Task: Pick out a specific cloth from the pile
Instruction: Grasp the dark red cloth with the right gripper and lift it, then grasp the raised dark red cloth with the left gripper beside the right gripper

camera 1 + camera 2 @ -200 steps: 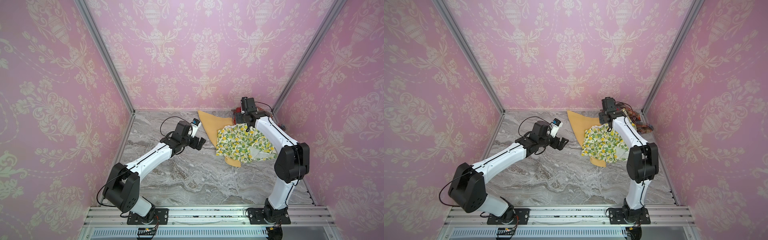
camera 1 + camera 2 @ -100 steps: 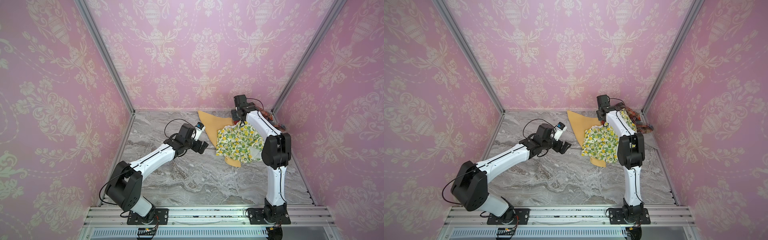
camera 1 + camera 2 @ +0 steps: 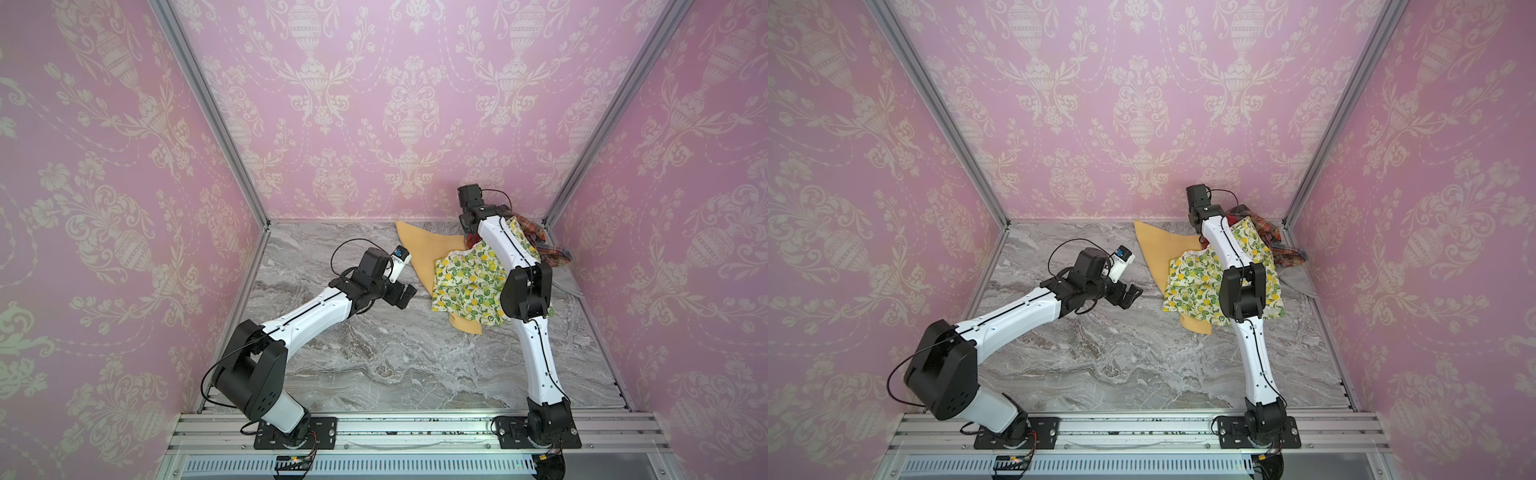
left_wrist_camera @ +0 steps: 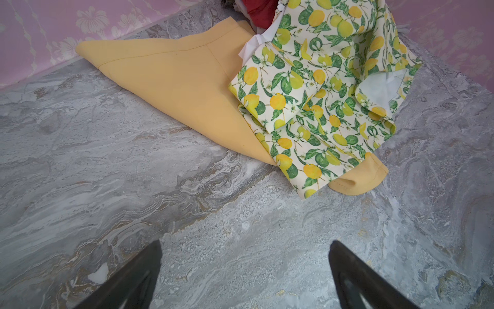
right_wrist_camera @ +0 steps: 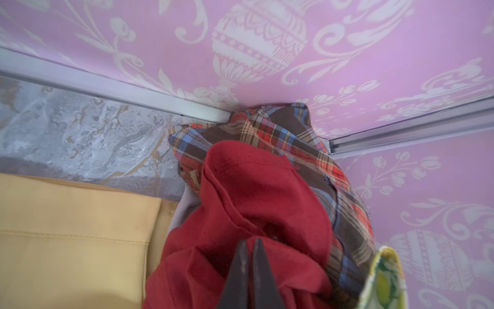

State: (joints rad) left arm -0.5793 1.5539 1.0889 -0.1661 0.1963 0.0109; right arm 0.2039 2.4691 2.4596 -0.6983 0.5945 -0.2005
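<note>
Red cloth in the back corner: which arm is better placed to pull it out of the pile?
Right. The right gripper is shut on the red cloth atop the pile. The left gripper hangs open over bare table, apart from the cloths.

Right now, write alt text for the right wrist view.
The right claw, shut, pinches a fold of the deep-red cloth bunched in the corner. Behind it lies a red-brown plaid cloth against the pink wallpapered walls, with a mustard-yellow cloth flat on the marble table beside it.
</note>
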